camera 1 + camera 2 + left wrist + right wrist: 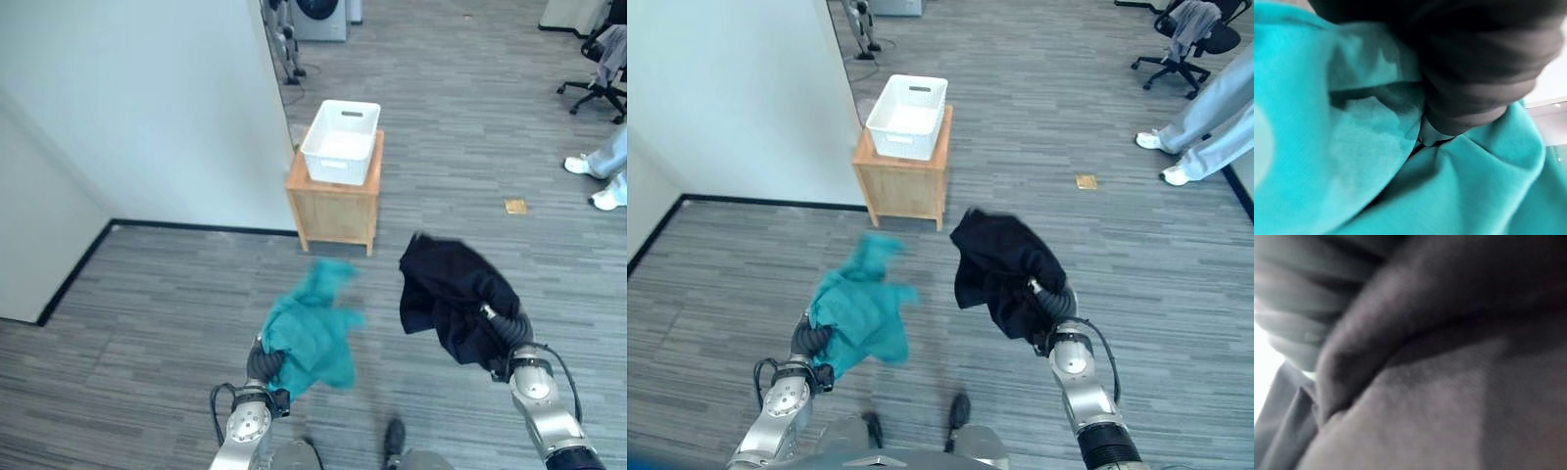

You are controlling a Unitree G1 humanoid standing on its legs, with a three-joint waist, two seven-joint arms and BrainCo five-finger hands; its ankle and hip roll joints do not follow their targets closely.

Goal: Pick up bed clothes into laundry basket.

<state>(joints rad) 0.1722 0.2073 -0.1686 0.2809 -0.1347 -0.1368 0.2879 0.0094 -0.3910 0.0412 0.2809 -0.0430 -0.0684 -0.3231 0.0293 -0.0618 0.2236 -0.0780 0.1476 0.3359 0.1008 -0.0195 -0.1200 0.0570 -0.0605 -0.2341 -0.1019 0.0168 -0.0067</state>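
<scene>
Our left hand (266, 360), low and left of centre in the left eye view, is buried in a teal garment (312, 333), and our right hand (495, 338), lower right, is wrapped in a black garment (451, 294); we cannot tell how the fingers of either sit, since cloth hides them. Both garments hang off the floor, well short of the white laundry basket (341, 142) on the wooden cabinet (335, 208) in the upper middle. We judge we are carrying them there. To do it well, we should close in squarely, lift each bundle over the rim, and let go only once the trailing cloth is inside. We count two garments, one basket, one cabinet
</scene>
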